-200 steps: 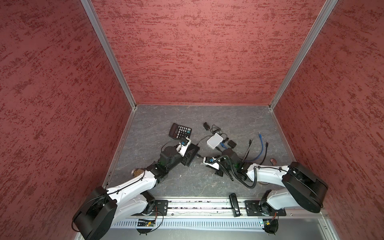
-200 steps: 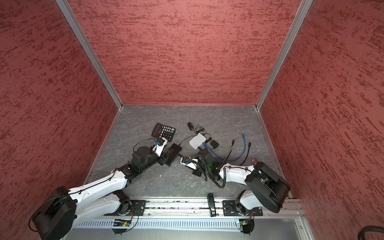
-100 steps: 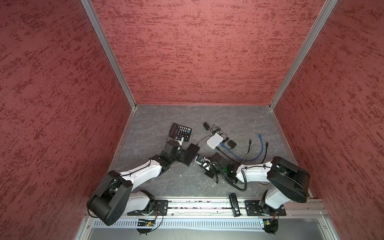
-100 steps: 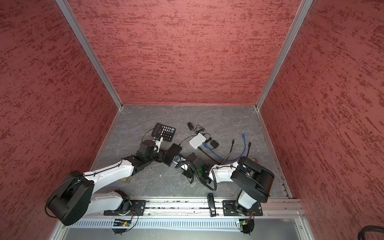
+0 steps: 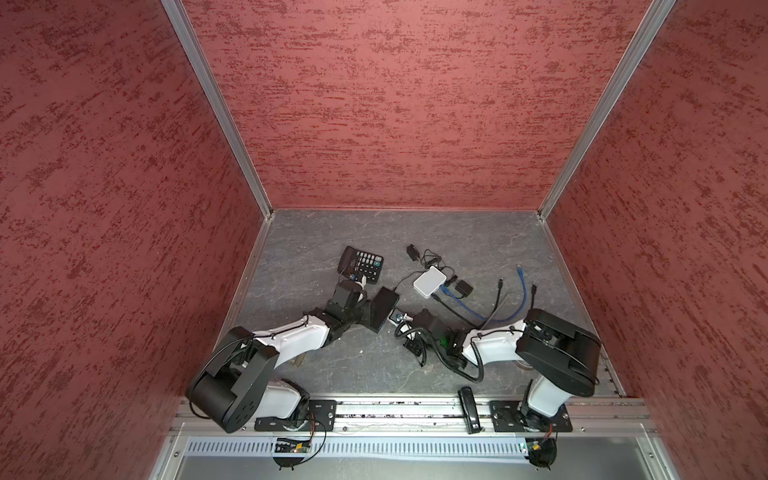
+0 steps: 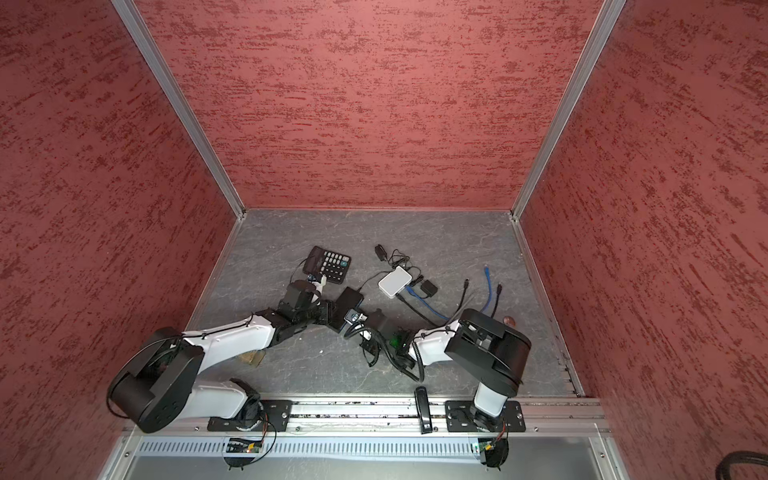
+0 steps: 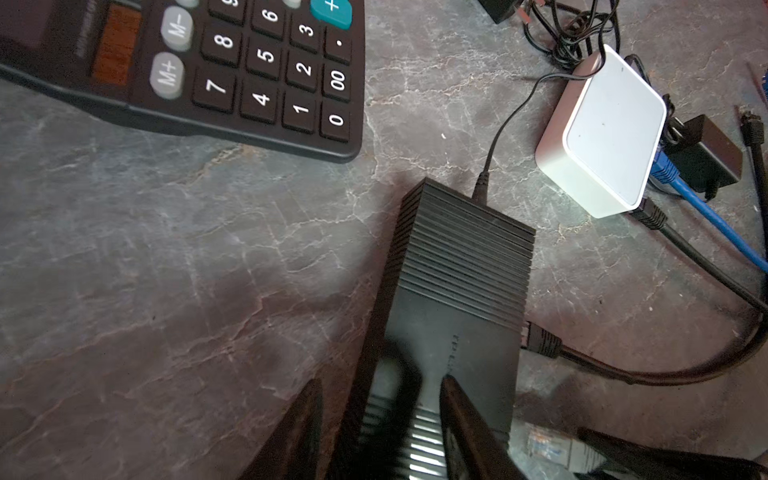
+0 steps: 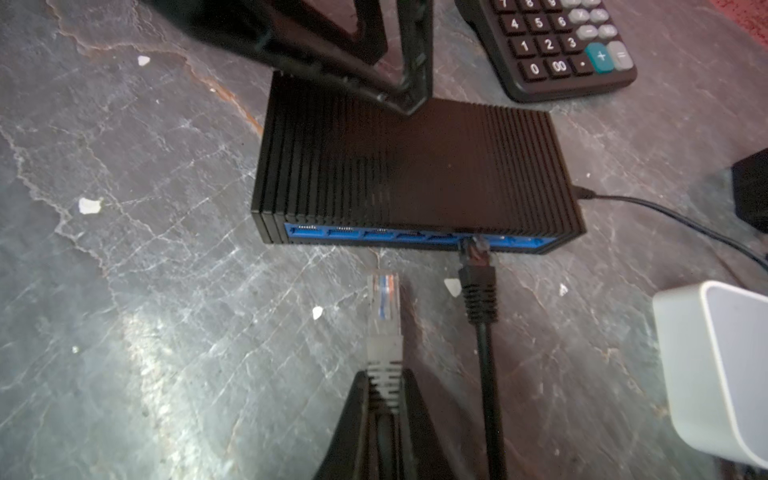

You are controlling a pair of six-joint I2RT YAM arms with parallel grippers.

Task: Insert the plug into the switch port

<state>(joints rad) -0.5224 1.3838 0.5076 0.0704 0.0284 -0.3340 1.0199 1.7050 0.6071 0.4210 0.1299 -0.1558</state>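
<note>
Clearly the insertion is not yet done: the right pincer [image 8: 384,376] is clamped on the grey boot of the Ethernet plug [image 8: 383,303]. The plug's clear tip points at the blue port row [image 8: 374,235] of the black network switch [image 8: 415,166] but stands just short of it, not touching. We judge the grasp and rough line-up finished. What is left is the final approach: seating the tip in a free port and pushing until it latches.

The left pincer [image 7: 380,380] is over the switch's near end with its jaws apart; whether it actually presses on the casing we cannot tell. In both top views the switch lies just below the middle of the frame, between the two arms, on the grey desk [image 5: 365,374].

One port is already taken by a black cable [image 8: 478,291], right beside the plug's path, so we must aim for an empty port next to it. A calculator [image 5: 360,264] lies up-left of the switch in a top view and a small white box [image 5: 430,282] up-right; neither blocks the way.
</note>
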